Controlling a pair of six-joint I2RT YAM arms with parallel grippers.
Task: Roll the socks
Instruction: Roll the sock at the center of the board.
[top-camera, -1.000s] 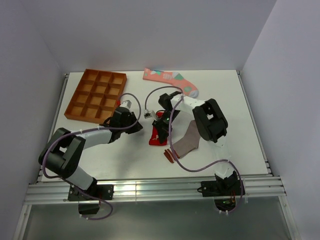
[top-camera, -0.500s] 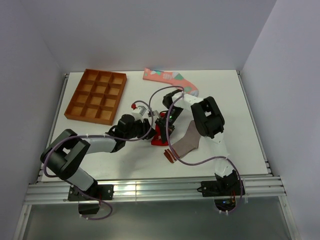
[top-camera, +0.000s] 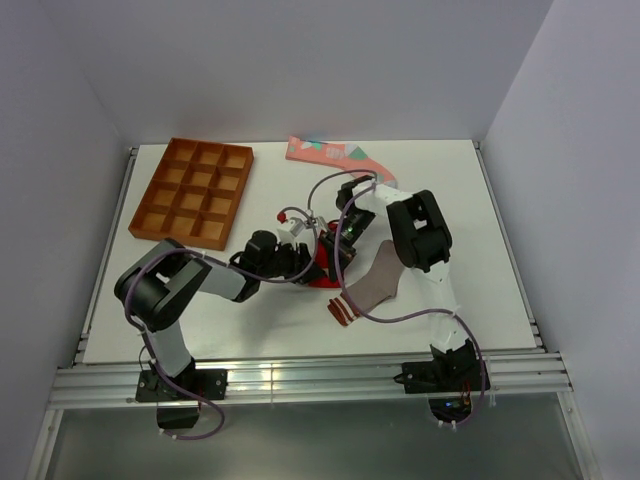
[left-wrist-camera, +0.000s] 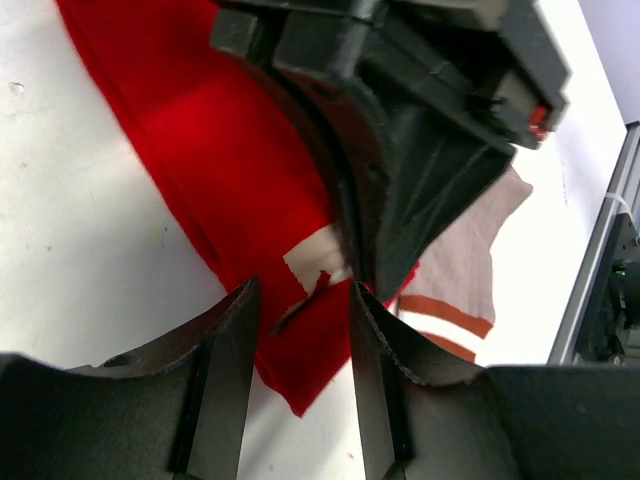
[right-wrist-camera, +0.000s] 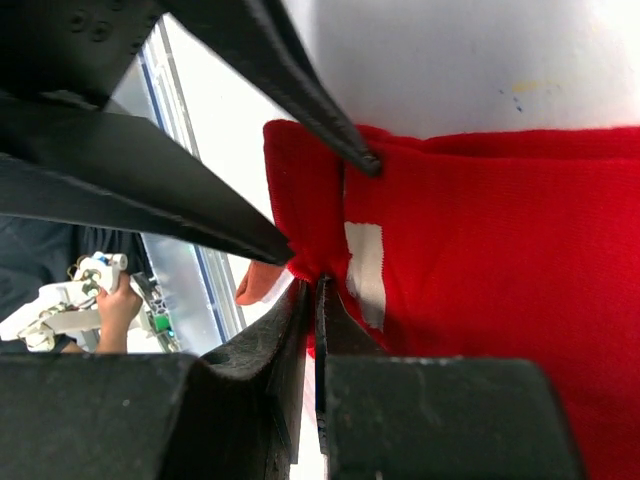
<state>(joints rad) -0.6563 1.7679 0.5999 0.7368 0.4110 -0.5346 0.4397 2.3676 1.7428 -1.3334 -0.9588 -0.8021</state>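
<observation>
Both grippers meet at the red sock, middle of the table. Right gripper is pinched tight on its edge by the white mark. Left gripper is spread, with that corner straight ahead between its fingers.

Left fingers parted, red sock beneath

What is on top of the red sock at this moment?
The right gripper pinches a fold of the red sock beside its white mark, jaws shut. The left gripper hangs open above that mark. Both hide part of the sock; the table under it is covered.
</observation>
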